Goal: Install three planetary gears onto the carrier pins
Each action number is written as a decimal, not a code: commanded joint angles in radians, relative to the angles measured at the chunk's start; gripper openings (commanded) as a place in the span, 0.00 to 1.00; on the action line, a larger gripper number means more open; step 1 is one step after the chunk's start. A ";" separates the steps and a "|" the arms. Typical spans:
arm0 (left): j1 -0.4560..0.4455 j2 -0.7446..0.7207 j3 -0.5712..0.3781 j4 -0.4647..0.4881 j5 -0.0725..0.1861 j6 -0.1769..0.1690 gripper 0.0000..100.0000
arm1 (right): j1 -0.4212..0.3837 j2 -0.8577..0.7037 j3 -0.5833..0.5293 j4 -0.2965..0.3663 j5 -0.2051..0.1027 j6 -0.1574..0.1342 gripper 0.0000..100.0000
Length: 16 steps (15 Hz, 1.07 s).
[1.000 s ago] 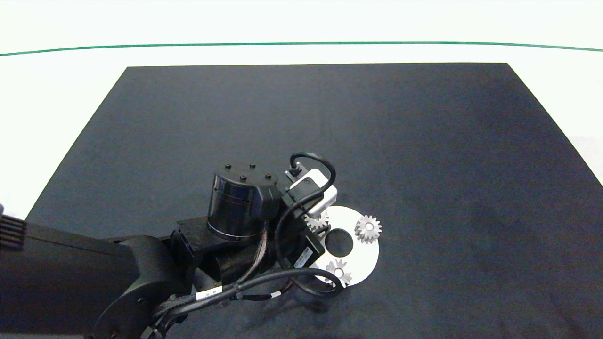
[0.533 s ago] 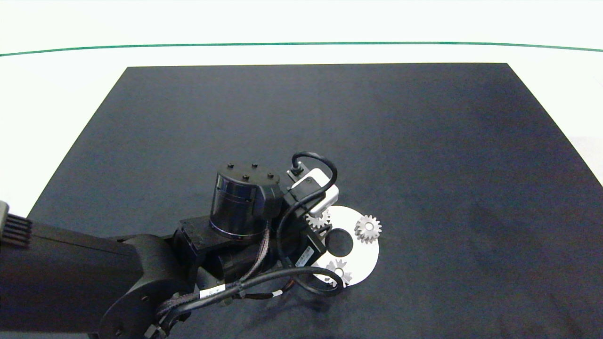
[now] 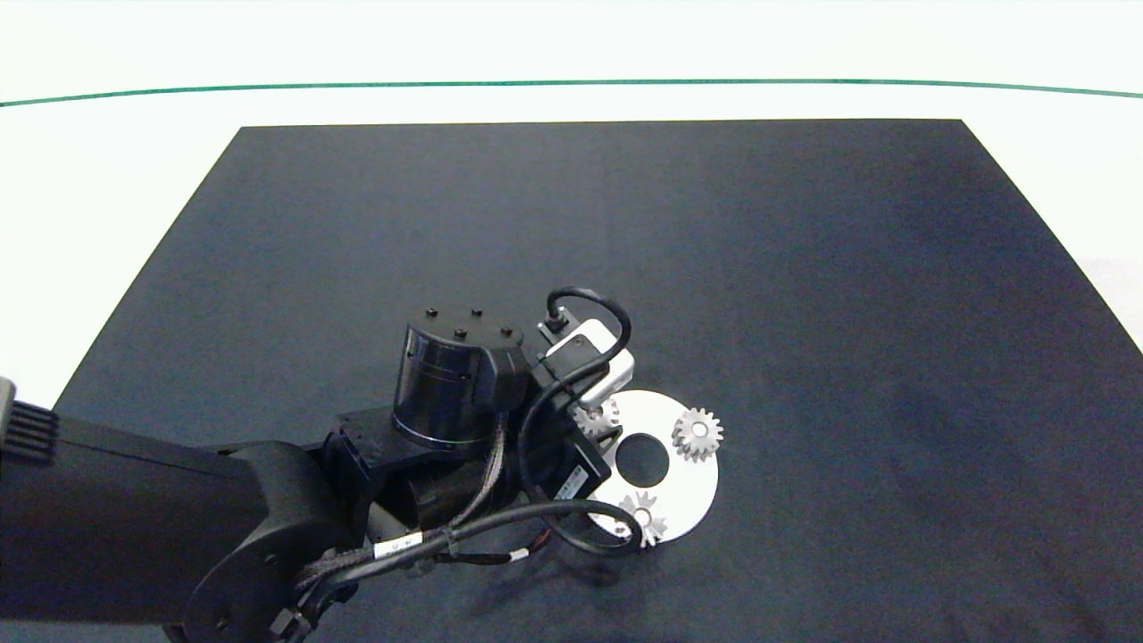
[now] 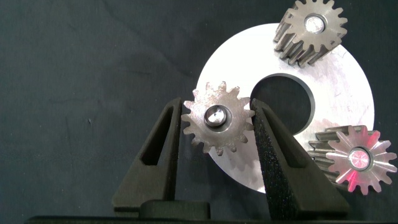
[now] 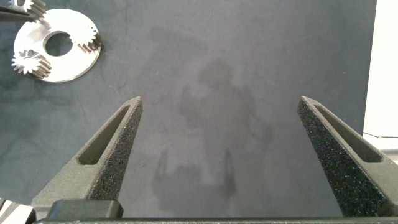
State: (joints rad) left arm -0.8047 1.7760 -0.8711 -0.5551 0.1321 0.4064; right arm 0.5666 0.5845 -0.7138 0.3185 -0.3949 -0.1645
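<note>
"Where is the last small silvery metal gear (image 4: pixel 217 118)?"

"Just above its short whitish pin (image 4: pixel 216 116), at the flat white ring disc's (image 4: pixel 348 84) edge, straight between the left gripper's (image 4: pixel 216 124) fingers, which look to touch its teeth."

"And the right gripper (image 5: pixel 219 124)?"

"Spread wide, well apart, over the dark mat (image 3: pixel 804 268)."

Gears (image 4: pixel 217 118): dull silvery metal. Disc (image 4: pixel 348 93): smooth, satin white metal. Finger pads (image 4: pixel 277 155): coarse black foam. Mat (image 3: pixel 804 268): matt dark cloth.

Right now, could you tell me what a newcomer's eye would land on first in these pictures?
Probably the white disc on the dark mat, carrying two planetary gears. The left gripper stands over the disc's edge, its fingers holding a third gear just above a pin. The right gripper hangs open over bare mat.
</note>
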 commanded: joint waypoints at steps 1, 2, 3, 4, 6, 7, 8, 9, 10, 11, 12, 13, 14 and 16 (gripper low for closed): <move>0.002 -0.004 0.000 -0.008 0.001 0.003 0.00 | 0.001 0.002 0.001 0.002 -0.002 -0.003 1.00; 0.002 -0.003 0.003 -0.008 0.001 0.002 0.00 | 0.001 0.002 0.001 0.002 -0.002 -0.001 1.00; 0.002 -0.004 0.003 -0.008 0.000 0.000 0.00 | 0.001 0.002 0.001 0.002 -0.002 -0.001 1.00; 0.002 -0.003 0.000 -0.006 0.000 -0.001 0.00 | 0.001 0.003 0.001 0.002 -0.002 -0.001 1.00; -0.001 -0.001 -0.002 -0.006 0.000 -0.003 0.00 | 0.001 0.003 0.002 0.002 -0.002 -0.001 1.00; -0.002 0.000 -0.002 -0.006 0.000 -0.003 0.00 | 0.001 0.002 0.002 0.002 -0.001 -0.001 1.00; -0.002 0.002 -0.002 -0.006 0.000 -0.001 0.00 | -0.001 0.002 0.002 0.002 -0.001 -0.001 1.00; -0.004 0.005 -0.003 -0.006 0.000 -0.001 0.00 | 0.001 0.002 0.002 0.002 -0.001 -0.001 1.00; -0.005 0.005 -0.003 -0.006 0.000 -0.001 0.00 | 0.001 0.002 0.002 0.002 -0.001 -0.001 1.00; -0.005 0.005 -0.003 -0.006 0.000 -0.001 0.00 | -0.001 0.003 0.002 0.002 -0.001 -0.003 1.00; -0.007 0.007 -0.002 -0.006 0.000 -0.001 0.00 | 0.001 0.003 0.002 0.002 -0.001 -0.001 1.00; -0.007 0.007 -0.002 -0.006 0.000 0.000 0.00 | 0.001 0.003 0.002 0.002 -0.001 -0.003 1.00; -0.007 0.007 -0.002 -0.006 0.000 0.000 0.00 | -0.001 0.003 0.002 0.002 0.001 -0.003 1.00; -0.007 0.007 -0.003 -0.006 0.000 0.000 1.00 | 0.001 0.003 0.002 0.002 0.001 -0.001 1.00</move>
State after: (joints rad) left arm -0.8115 1.7809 -0.8732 -0.5585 0.1313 0.4040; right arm 0.5670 0.5860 -0.7119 0.3189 -0.3926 -0.1640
